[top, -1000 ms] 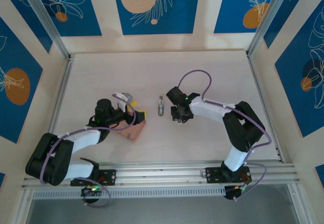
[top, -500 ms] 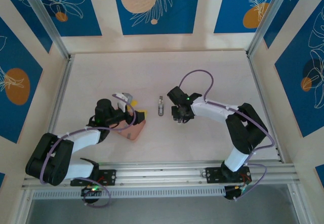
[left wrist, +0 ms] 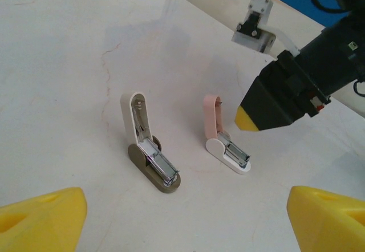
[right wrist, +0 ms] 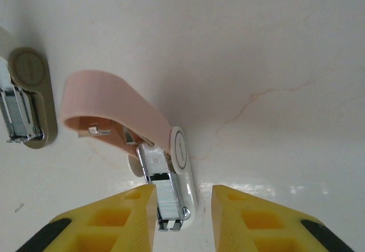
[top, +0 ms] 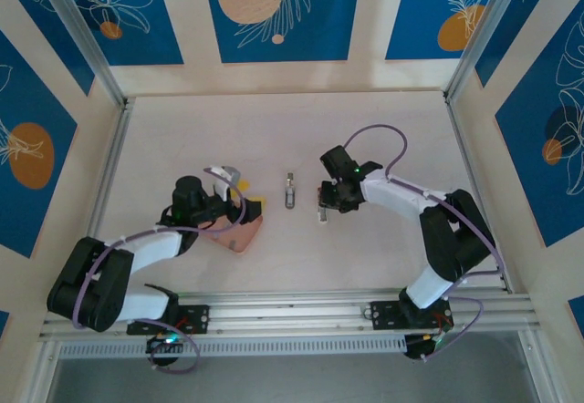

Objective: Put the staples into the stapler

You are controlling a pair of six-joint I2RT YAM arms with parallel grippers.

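A small stapler (right wrist: pixel 171 166) with a white base and a raised pink lid lies open on the table, also seen at stapler (top: pixel 321 212) and stapler (left wrist: pixel 227 147). A silver strip of staples (right wrist: pixel 167 196) lies in its metal channel. My right gripper (right wrist: pixel 183 200) is open. Its yellow fingertips (right wrist: pixel 134 209) stand on either side of the stapler's front end, the left one close against the channel and the right one apart from the base. My left gripper (left wrist: pixel 182 223) is wide open with nothing between its fingers, and it hovers over the salmon-pink tray (top: pixel 245 236).
A second open stapler (left wrist: pixel 149 152) with an olive base and a cream lid lies just left of the first, also seen at second stapler (top: pixel 289 191) and second stapler (right wrist: pixel 28 101). The right gripper's black body (left wrist: pixel 291 92) hangs over the pink-lidded stapler. Aluminium rails (top: pixel 109 175) border the table.
My right gripper has gone from shut to open and the arm has shifted a little to the right, baring the pink-lidded stapler. The left arm has barely moved.
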